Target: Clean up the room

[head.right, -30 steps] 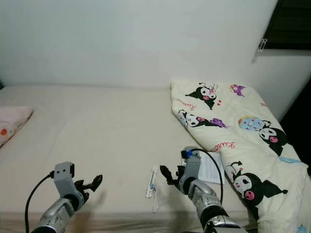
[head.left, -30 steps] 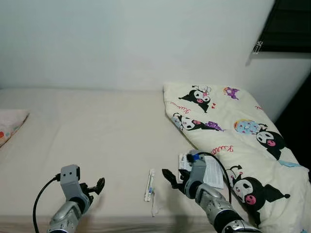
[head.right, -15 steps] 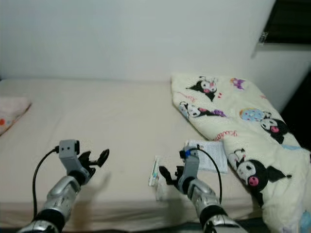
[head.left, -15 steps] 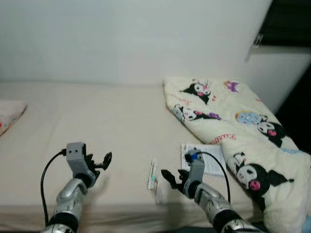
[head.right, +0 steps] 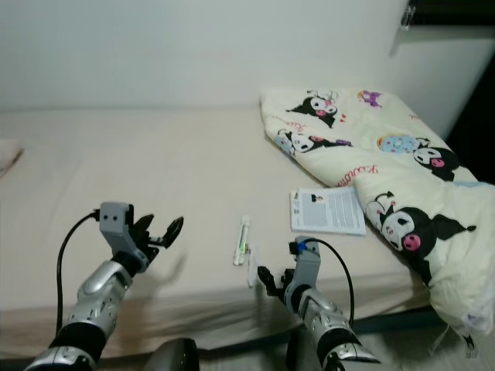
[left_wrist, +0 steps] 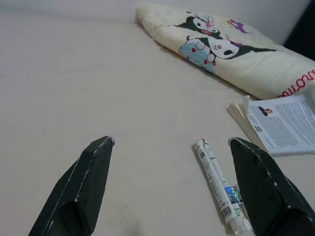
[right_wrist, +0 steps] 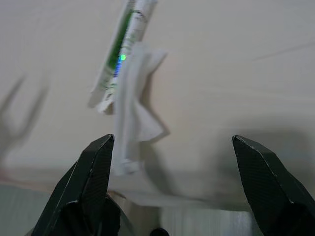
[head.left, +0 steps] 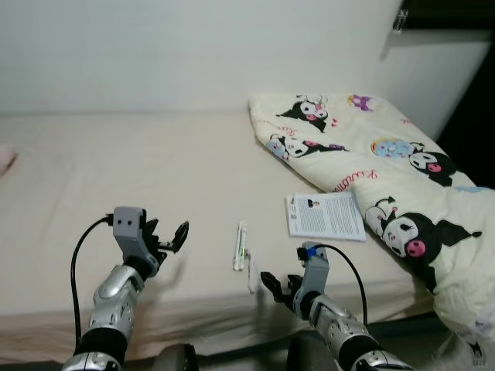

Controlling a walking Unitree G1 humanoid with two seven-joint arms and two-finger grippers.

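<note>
Both arms raised low over the bed's [head.left: 155, 178] near edge, left pincer [head.left: 172, 236] and right pincer [head.left: 278, 283] spread, gripping nothing. Tube [head.left: 240, 246] and wrapper [head.left: 252, 274] near that edge, between the pincers, just beyond the right. Leaflet [head.left: 325, 216] beside the blanket [head.left: 387, 178].

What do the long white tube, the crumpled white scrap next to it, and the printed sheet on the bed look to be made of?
The tube: glossy plastic or foil-type wrapper with green print, judging by its sheen. The scrap: thin, translucent, creased, probably torn plastic film or tissue; cannot tell which. The printed sheet: matte paper, folded, with fine text and a small photo.
</note>
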